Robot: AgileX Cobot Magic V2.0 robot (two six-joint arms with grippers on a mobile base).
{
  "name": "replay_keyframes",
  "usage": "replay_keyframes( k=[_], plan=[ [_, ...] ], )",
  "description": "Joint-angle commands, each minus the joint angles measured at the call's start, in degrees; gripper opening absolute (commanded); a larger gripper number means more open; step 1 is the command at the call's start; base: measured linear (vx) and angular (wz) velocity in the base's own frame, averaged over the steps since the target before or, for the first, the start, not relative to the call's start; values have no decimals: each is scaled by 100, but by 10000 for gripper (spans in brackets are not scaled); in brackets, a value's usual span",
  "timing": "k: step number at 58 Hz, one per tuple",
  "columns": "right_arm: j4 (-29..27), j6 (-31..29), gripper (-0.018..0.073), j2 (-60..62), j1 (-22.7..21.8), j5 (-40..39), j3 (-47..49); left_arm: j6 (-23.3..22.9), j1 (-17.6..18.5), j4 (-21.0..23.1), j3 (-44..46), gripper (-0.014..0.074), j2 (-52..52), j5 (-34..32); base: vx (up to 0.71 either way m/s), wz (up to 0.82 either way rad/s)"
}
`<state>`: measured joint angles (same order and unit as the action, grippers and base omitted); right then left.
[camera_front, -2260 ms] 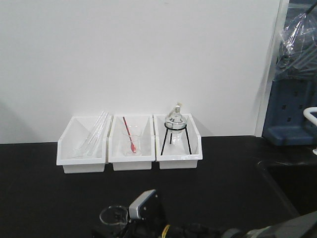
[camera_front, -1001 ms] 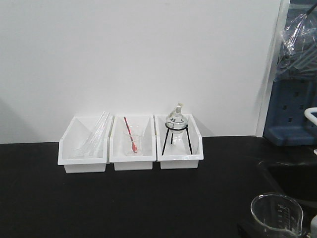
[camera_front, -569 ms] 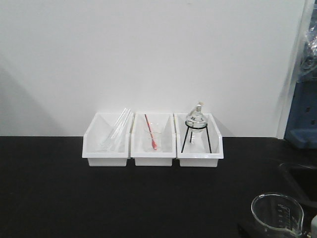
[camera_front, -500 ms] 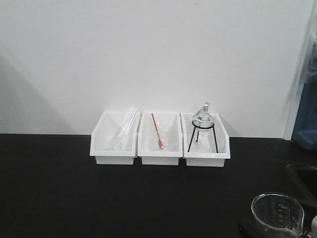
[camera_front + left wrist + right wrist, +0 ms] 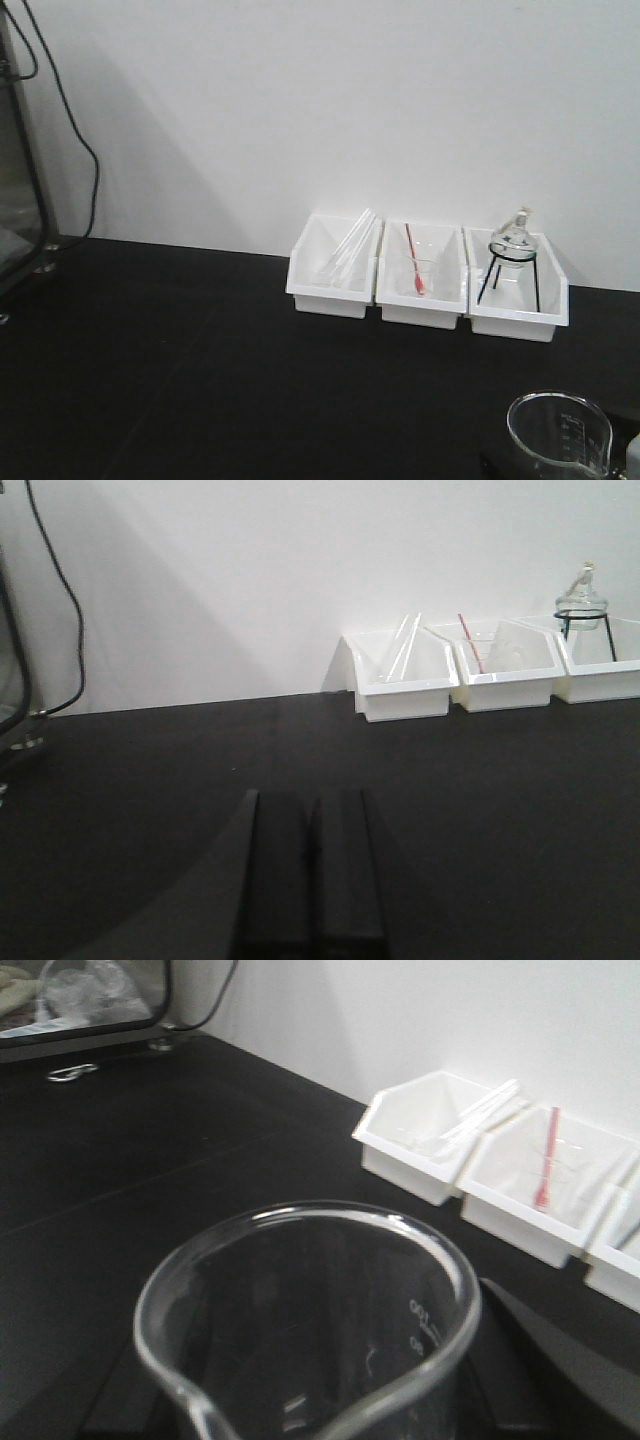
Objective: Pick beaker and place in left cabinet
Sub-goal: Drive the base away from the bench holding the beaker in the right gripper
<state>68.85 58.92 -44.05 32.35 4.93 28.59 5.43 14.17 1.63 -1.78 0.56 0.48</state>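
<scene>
Fingers [image 5: 285,870] of the left gripper [image 5: 311,868] are pressed flat together with nothing between them, low over the black bench [image 5: 120,780]. Ahead and to their right, three white bins [image 5: 405,670] stand against the wall. Glass tubes [image 5: 402,645] lean in the nearest, a red rod [image 5: 468,642] in the middle one, and a round flask [image 5: 583,602] on a tripod stands in the last. Far ahead-left are the edge of the left cabinet [image 5: 12,190] and a black cable [image 5: 85,150]. Dark fingers [image 5: 525,1350] of the right gripper [image 5: 310,1380] flank the beaker [image 5: 310,1310], holding it upright. Its printed numerals show through the glass.
</scene>
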Motion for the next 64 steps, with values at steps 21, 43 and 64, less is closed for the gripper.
replay_keyframes(
  k=[21,43,64],
  plan=[
    [58,-40,-4,14,-20,-126,191,-15,32,47,-94,1,102,-477,-12,47],
    [58,-40,-4,14,-20,-126,191,-15,32,47,-94,1,102,-477,-12,58],
    [58,-40,-4,14,-20,-126,191,-15,32,47,-94,1,102,-477,-8,75]
  ],
)
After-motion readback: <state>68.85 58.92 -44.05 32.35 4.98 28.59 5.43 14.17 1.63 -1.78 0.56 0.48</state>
